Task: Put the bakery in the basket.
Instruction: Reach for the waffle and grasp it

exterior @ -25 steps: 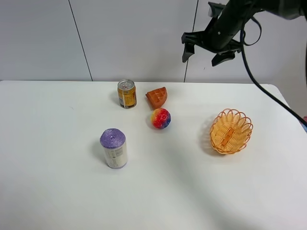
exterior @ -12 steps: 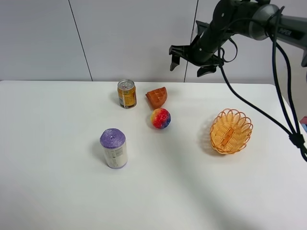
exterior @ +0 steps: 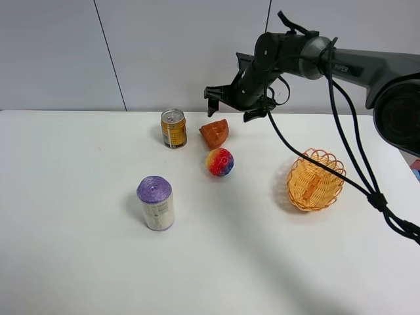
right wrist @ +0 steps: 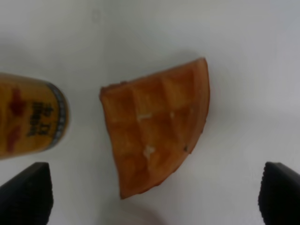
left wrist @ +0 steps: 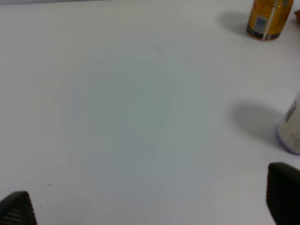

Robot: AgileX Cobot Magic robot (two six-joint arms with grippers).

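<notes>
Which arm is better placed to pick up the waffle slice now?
Right: the right gripper hangs open above the waffle slice, centred in its wrist view; the left gripper faces bare table.

Wicker basket (exterior: 315, 180), shiny metal can (exterior: 174, 128)

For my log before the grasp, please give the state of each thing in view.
waffle slice: on table, not gripped
basket: upright, empty
gold can: upright
purple-topped can: upright
ball: resting on table
right gripper: open, above the waffle slice
left gripper: open, empty
</notes>
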